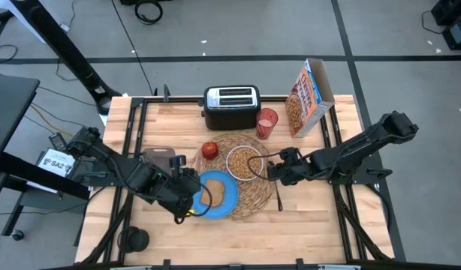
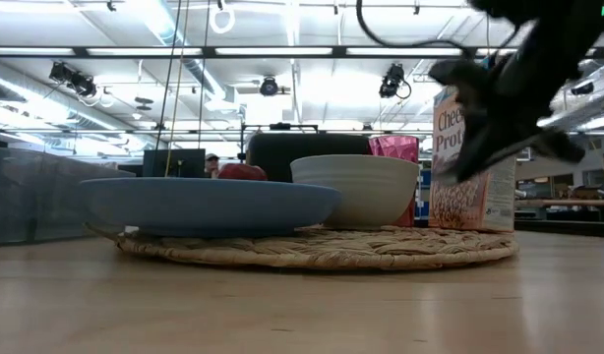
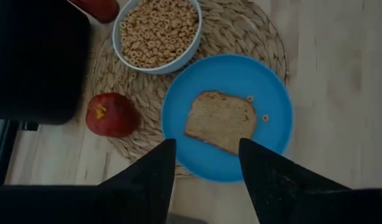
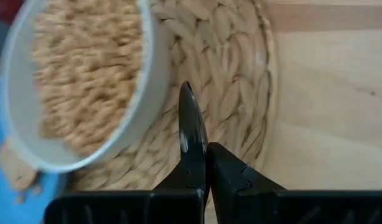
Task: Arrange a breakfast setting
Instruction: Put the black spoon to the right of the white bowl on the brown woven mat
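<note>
A round straw placemat point(image 1: 254, 193) carries a blue plate point(image 1: 227, 201) with a toast slice point(image 3: 221, 119) and a white bowl point(image 1: 244, 161) full of cereal. A red apple point(image 1: 209, 150) lies at the mat's far left edge. A red cup point(image 1: 266, 122) and the Cheerios box point(image 1: 309, 96) stand behind. My left gripper point(image 3: 206, 155) is open above the plate's near left rim, touching nothing. My right gripper point(image 1: 271, 171) hovers over the mat's right part beside the bowl, shut on a dark spoon point(image 4: 190, 124). My right gripper pinches the dark spoon between its two fingers; a narrow glossy part point(image 4: 186, 140) sticks out past the fingertips, seen edge-on, over the mat beside the bowl. A thin dark shaft point(image 1: 278, 196) runs from the gripper toward the near edge. The fingers hide the place of contact.
A black-and-silver toaster point(image 1: 230, 105) stands at the far middle. A grey tray point(image 1: 159, 155) lies left of the mat, partly under my left arm. A dark round thing point(image 1: 133, 238) sits near the front left. Bare wood lies right of the mat point(image 1: 313, 217).
</note>
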Robot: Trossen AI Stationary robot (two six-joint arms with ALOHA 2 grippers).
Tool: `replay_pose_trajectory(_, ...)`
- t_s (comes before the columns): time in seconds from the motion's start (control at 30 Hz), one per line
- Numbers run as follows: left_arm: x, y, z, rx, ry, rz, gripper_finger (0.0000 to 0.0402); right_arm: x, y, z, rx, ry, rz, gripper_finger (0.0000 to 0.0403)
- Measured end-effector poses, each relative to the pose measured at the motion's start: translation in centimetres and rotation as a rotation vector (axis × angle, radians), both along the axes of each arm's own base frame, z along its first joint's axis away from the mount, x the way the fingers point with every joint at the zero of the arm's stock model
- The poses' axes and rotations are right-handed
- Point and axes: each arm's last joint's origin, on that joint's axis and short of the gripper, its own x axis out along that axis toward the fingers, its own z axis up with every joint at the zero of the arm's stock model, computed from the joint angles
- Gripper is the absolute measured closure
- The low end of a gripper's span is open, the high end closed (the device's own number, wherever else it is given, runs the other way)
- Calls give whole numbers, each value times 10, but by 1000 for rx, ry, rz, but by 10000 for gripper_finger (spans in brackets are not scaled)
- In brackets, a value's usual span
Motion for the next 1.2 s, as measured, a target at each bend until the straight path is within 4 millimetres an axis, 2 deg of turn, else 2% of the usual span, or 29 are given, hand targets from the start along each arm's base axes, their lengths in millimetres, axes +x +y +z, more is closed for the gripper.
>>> replay_pose_trajectory(0.17,-2,-3,0,-10,-20,31,219,1,-14,-28,-38,-43,-47,393)
replay_pose_trajectory(0.43,-3,0,4,-27,-40,55,219,8,-38,-44,-84,-57,-73,393)
replay_pose_trajectory(0.67,-2,0,5,-36,-56,52,219,17,-40,-59,-70,-52,-69,387)
replay_pose_trajectory(0.83,-1,0,5,-37,-60,52,219,23,-39,-64,-65,-75,-71,369)
replay_pose_trajectory(1.2,-1,-1,5,-41,-66,51,219,21,-41,-63,-52,-64,-87,323)
